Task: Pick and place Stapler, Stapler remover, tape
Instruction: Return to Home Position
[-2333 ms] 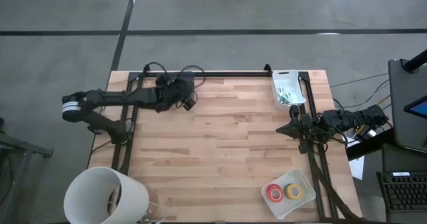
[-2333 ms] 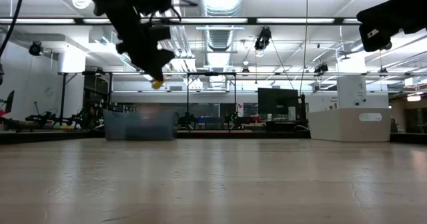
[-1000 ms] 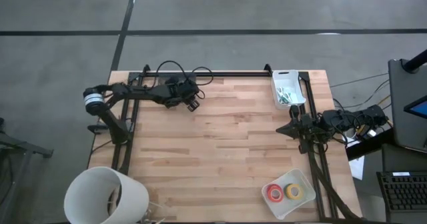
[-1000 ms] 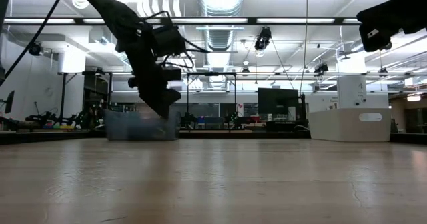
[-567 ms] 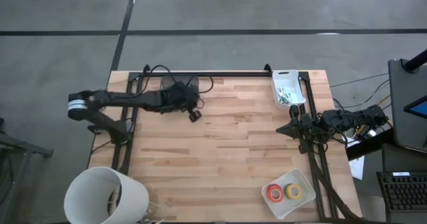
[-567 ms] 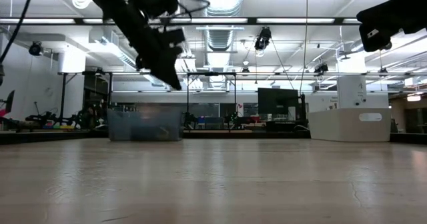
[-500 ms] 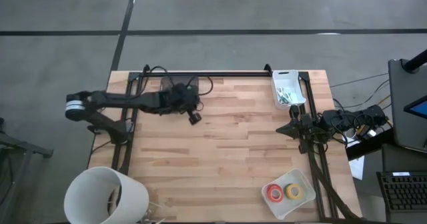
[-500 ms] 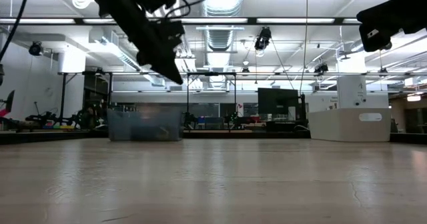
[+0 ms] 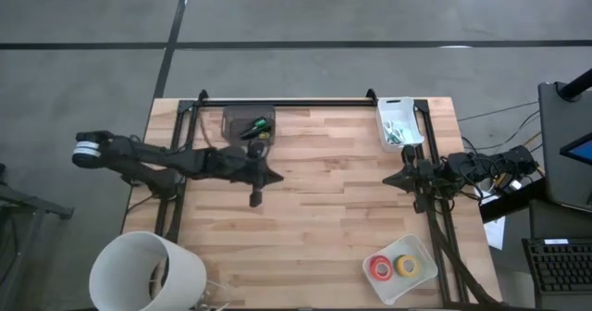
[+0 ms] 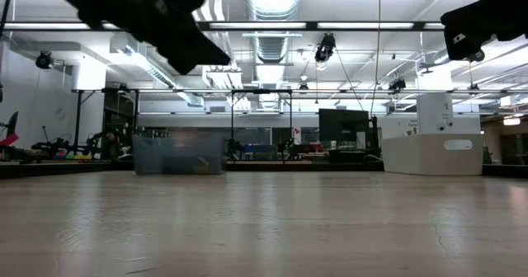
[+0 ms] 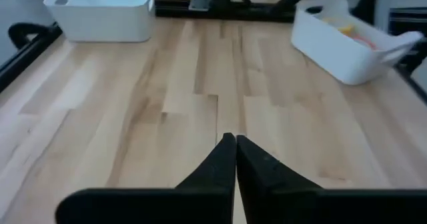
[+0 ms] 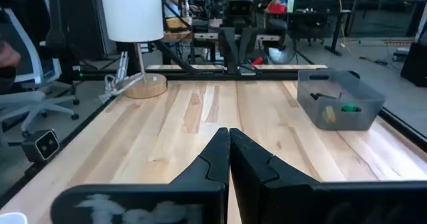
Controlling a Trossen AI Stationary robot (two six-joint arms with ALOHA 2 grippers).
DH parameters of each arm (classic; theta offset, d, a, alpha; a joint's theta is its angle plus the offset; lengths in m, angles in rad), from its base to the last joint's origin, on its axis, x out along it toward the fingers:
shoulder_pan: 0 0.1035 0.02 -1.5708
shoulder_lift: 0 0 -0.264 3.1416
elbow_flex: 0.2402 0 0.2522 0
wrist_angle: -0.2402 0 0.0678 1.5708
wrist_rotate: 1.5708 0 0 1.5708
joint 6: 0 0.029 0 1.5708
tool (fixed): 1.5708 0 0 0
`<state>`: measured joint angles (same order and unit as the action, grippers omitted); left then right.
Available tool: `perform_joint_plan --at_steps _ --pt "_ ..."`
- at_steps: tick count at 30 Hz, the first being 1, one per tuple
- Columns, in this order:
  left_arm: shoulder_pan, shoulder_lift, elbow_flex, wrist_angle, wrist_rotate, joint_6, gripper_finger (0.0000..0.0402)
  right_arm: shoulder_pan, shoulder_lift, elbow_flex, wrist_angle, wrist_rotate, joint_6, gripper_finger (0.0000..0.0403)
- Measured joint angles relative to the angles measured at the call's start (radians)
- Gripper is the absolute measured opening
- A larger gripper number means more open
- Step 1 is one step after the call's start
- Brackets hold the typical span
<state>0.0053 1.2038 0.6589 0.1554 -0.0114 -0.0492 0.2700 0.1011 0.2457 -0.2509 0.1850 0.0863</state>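
Observation:
My left gripper (image 9: 280, 176) hovers shut and empty over the bare wood just near-side of a clear grey bin (image 9: 231, 117), pointing almost level toward the table's right. In the bin lie a slim dark thing (image 12: 321, 96) that may be the stapler, a green piece (image 12: 350, 108) and a yellow piece (image 12: 328, 115). A red tape roll (image 9: 381, 268) and a yellow one (image 9: 406, 267) lie flat in a white tray (image 9: 421, 248) at the near right corner. My right gripper (image 9: 387, 180) waits shut at the right edge.
A white bin (image 9: 400, 107) with small green bits stands at the far right corner. A white lamp shade (image 9: 148, 272) overhangs the near left corner. Black frame rails run along the far, left and right edges. Bare wood lies across the table's middle.
My left gripper has come up out of the grey bin and swung toward the table's near side and middle. It has tipped from pointing steeply down to almost level. The bin, covered by the arm before, now shows its contents.

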Motion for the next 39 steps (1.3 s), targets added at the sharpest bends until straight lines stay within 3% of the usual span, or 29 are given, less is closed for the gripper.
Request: perform_joint_plan --at_steps 5,10,15,17,21,33,39 --pt "-0.004 -0.112 -0.139 0.08 0.019 -0.088 0.0021 0.0 -0.001 0.0 0.006 -0.002 0.015 0.0008" --pt "-0.005 -0.207 -0.274 0.184 0.045 -0.092 0.001 0.0 0.001 -0.001 0.117 -0.003 -0.013 0.0008" --pt "-0.005 -0.305 -0.366 0.26 0.068 -0.111 0.0005 0.0 0.013 -0.003 0.16 -0.002 0.08 0.0008" --pt "-0.005 -0.345 -0.399 0.264 0.085 -0.114 0.001 0.0 0.025 -0.011 0.147 0.003 0.065 0.0008" --pt "-0.005 -0.417 -0.452 0.288 0.092 -0.128 0.0011 0.0 0.055 -0.051 0.151 0.11 0.075 0.0008" --pt "-0.004 -0.711 -0.609 0.281 0.106 -0.1 0.0015 0.0 -0.03 -0.081 0.14 0.098 0.011 0.0008" --pt "-0.004 -0.884 -0.649 0.229 0.101 -0.096 0.0019 0.0 -0.101 -0.09 0.036 0.104 0.004 0.0008"
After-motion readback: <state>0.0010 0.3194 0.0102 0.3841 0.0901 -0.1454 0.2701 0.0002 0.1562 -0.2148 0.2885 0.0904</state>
